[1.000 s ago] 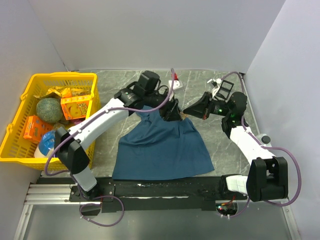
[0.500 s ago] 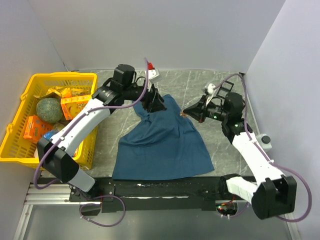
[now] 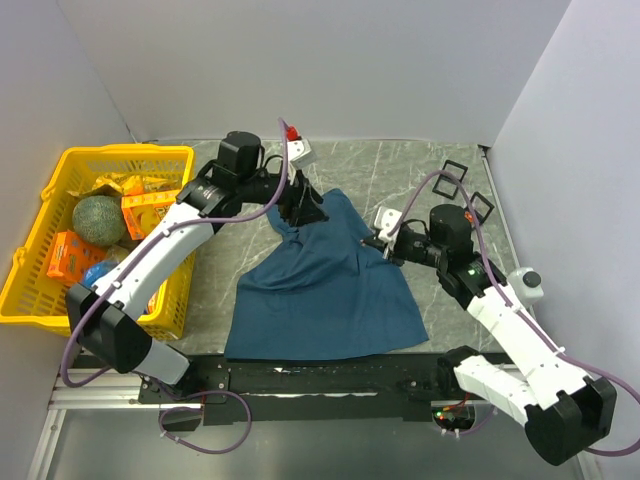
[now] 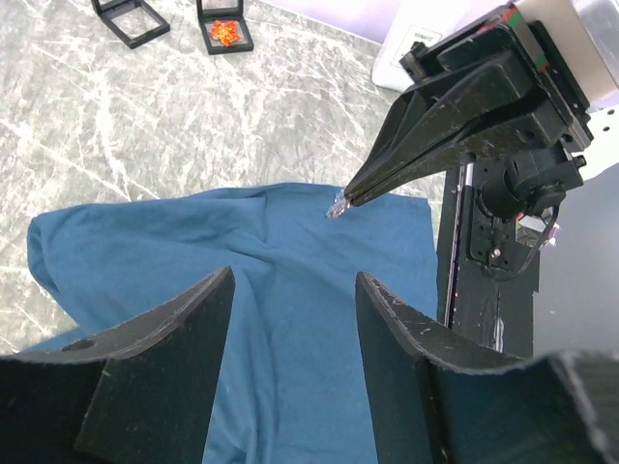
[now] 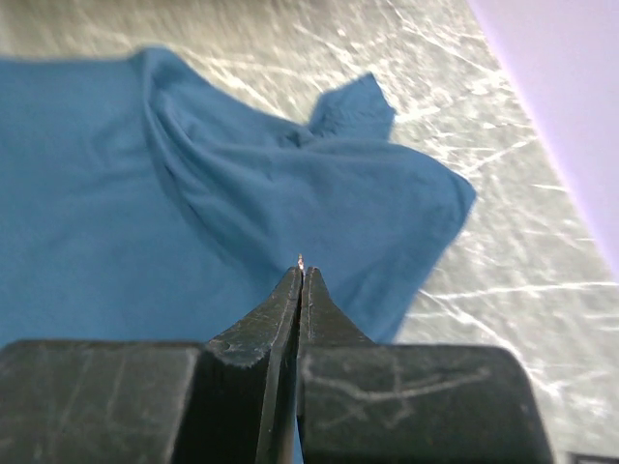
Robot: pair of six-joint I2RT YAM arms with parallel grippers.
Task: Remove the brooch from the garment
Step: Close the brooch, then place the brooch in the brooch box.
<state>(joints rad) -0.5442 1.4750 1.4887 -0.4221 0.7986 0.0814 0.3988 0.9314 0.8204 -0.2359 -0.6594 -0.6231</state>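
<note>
The dark teal T-shirt [image 3: 325, 290] lies spread on the marble table. It also shows in the left wrist view [image 4: 280, 242] and the right wrist view [image 5: 145, 193]. My right gripper [image 3: 378, 243] is shut on a tiny sparkling brooch [image 4: 337, 205], which pokes out past its tips [image 5: 301, 259], just above the shirt's right upper edge. My left gripper [image 3: 305, 210] is open and empty, hovering over the shirt's top part, its fingers [image 4: 164, 367] spread wide.
A yellow basket [image 3: 60, 170] with groceries stands at the left. Two small black display boxes [image 3: 452, 172] lie at the back right, one with an orange piece [image 4: 224, 29]. The black rail [image 3: 330, 375] runs along the near edge.
My left gripper pulled back left, away from the right gripper, and the shirt stayed as it was. My right gripper turned and moved slightly down and nearer with the brooch.
</note>
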